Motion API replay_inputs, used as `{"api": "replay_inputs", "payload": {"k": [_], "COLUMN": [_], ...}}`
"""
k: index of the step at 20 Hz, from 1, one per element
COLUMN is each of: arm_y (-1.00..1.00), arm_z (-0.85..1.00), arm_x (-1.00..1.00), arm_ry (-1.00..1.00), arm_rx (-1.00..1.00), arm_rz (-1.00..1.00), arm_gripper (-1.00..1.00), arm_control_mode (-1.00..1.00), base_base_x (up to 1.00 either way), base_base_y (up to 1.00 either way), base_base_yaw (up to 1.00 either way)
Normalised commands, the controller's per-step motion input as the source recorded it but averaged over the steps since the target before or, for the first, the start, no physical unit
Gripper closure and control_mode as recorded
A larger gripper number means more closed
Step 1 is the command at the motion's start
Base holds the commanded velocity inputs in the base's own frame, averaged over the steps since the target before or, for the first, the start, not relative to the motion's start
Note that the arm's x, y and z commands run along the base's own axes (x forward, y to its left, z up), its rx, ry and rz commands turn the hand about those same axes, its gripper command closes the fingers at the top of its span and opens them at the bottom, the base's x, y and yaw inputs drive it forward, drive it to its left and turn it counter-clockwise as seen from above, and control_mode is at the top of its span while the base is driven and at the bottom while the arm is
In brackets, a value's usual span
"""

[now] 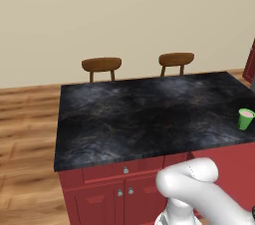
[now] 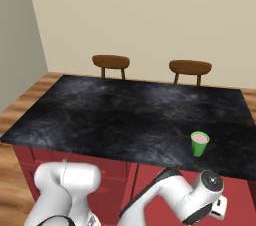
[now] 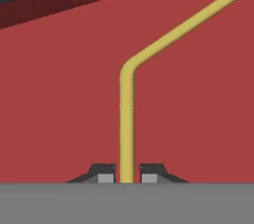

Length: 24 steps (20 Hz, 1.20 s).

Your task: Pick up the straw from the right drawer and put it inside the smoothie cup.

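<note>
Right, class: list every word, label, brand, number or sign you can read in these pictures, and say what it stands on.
None: no readable text, number or sign appears anywhere.
The smoothie cup, the straw in the pincer, the black counter and red cabinets are all unmarked.

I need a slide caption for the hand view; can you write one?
Claw gripping a bent yellowish straw in front of the red cabinet face.
</note>
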Motion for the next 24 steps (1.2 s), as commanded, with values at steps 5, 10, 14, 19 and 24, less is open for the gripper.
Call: {"api": "replay_inputs", "payload": {"k": [5, 10, 14, 19, 24], "arm_y": [0.46, 0.27, 0.38, 0.3, 0.11], "arm_z": [1.0, 1.0, 1.0, 1.0, 0.76], "arm_x": [0.08, 0.0, 0.08, 0.23, 0.41], "arm_ry": [-0.26, -0.33, -0.26, -0.22, -0.15], "arm_rx": [0.01, 0.0, 0.0, 0.0, 0.0], "arm_rz": [0.0, 0.0, 0.0, 0.0, 0.0], "arm_gripper": [1.0, 1.0, 1.0, 1.0, 1.0], "arm_control_mode": [-1.0, -1.0, -1.0, -1.0, -1.0], "base_base_x": [0.0, 0.0, 0.0, 0.0, 0.0], "base_base_y": [0.0, 0.0, 0.0, 0.0, 0.0], "base_base_yaw": [0.0, 0.0, 0.0, 0.0, 0.0]}}
